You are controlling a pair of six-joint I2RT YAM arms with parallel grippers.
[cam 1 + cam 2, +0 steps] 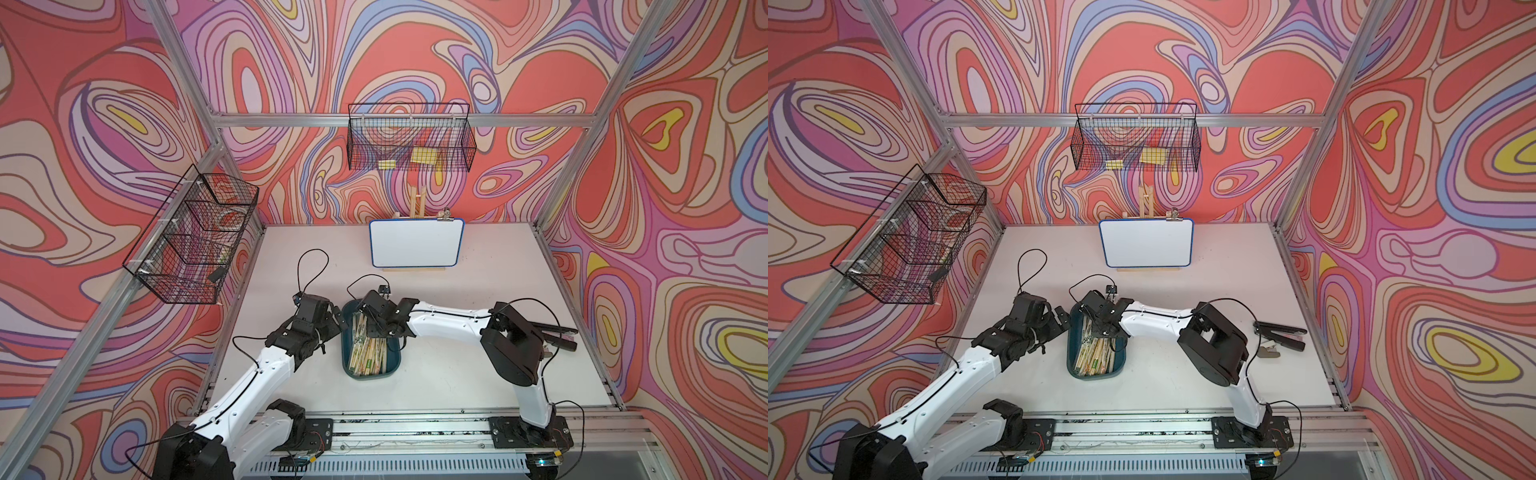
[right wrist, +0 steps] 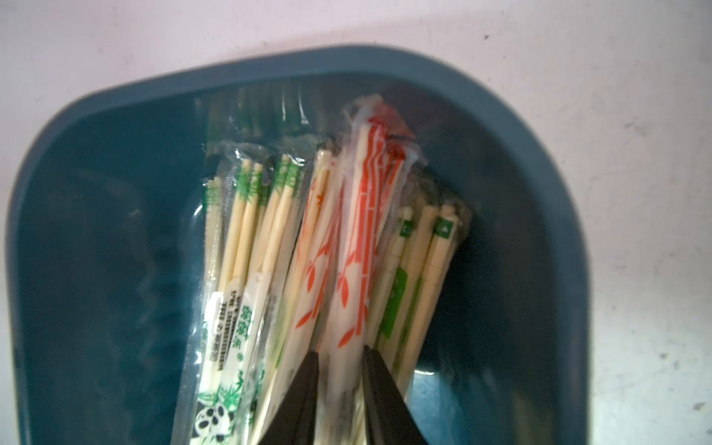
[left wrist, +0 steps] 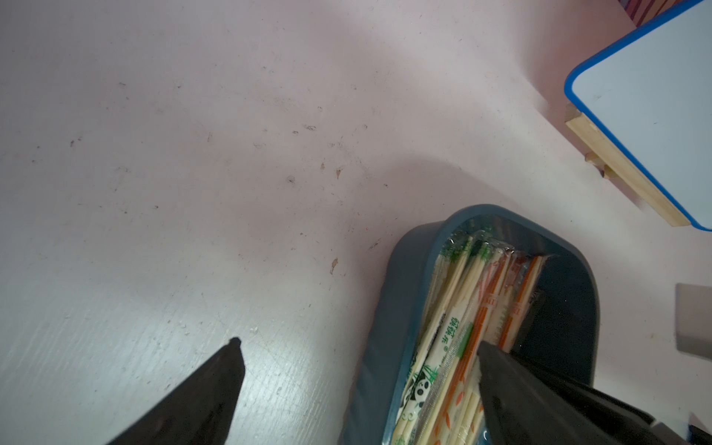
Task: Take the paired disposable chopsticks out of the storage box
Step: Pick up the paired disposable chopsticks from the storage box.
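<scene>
**Right hand closing on an orange-printed pair inside the box**

In both top views the storage box (image 1: 345, 353) sits on the surface (image 1: 457, 374) toward its front edge, a little left of the middle, long side running front to back. The paired disposable chopsticks (image 1: 368, 353) lie heaped lengthwise in it. The right hand (image 1: 372, 328) reaches down into the box's far half. The left hand (image 1: 338, 321) is at its left wall. A wire basket on the back wall (image 1: 409, 137) holds yellow items. What is in the left-wall basket (image 1: 191, 237) I cannot make out.

In the left wrist view the left hand (image 3: 358, 343) is spread wide and straddles the box wall, one finger over bare surface, the other over the chopsticks. It holds nothing.

In the right wrist view the right hand (image 2: 341, 350) is closing both fingers around one orange-printed pair (image 2: 354, 250). Green-printed sleeves lie on either side of it.
</scene>
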